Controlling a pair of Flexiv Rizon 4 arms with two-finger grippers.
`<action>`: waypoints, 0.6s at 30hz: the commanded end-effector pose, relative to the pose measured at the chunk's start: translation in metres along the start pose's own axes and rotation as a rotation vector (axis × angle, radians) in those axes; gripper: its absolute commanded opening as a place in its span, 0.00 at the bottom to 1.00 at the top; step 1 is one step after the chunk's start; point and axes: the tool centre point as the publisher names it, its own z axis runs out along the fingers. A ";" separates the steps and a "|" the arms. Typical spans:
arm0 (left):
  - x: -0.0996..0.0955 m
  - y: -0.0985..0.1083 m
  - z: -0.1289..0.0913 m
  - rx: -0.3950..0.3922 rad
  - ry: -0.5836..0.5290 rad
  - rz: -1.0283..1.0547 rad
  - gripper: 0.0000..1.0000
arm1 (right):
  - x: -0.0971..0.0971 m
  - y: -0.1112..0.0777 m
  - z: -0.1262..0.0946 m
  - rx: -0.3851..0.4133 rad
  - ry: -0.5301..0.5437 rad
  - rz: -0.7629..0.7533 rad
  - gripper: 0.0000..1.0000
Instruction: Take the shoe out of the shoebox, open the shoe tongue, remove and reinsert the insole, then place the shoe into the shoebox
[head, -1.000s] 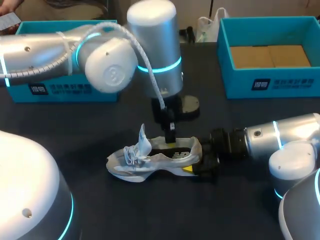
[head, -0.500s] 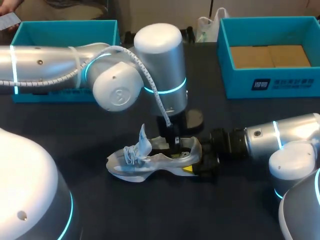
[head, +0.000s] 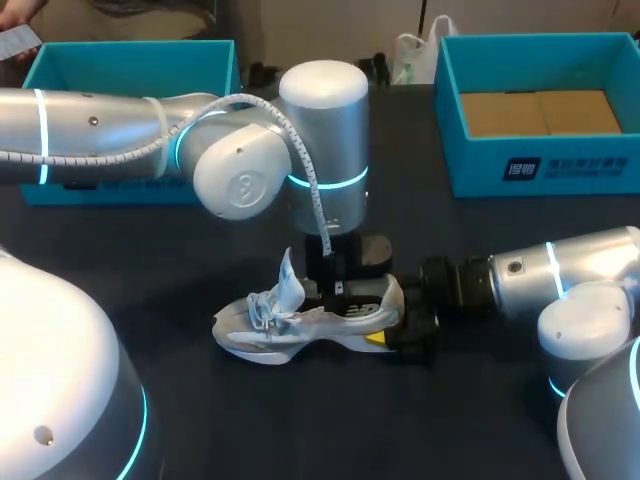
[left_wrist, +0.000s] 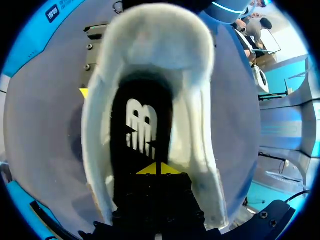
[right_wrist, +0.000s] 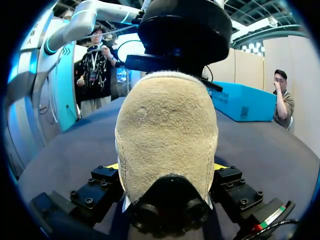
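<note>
While right gripper (right_wrist: 166, 167) clamps the sneaker (head: 260, 330) by its heel, left gripper (left_wrist: 159, 169) sits inside — tips pressed together over the black insole (left_wrist: 142, 107).

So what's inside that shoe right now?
A black insole with a white mark, and the left gripper, down inside the shoe. The gripper's body hides everything toward the toe.

Three views, one shoe (head: 300, 325)
Head camera looks down on the desk (head: 330, 430) from behind; left wrist looks closely into the shoe, right wrist at its heel (right_wrist: 167, 135).
</note>
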 end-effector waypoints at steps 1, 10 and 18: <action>0.005 0.009 0.004 0.017 -0.009 -0.008 0.00 | 0.000 0.002 0.001 0.006 0.000 0.001 0.00; 0.006 0.010 0.004 0.027 -0.006 -0.005 0.32 | 0.000 0.002 0.001 0.006 0.000 0.001 0.00; 0.002 -0.002 0.021 0.050 -0.096 -0.017 0.35 | 0.000 0.002 0.001 0.006 0.000 0.001 0.00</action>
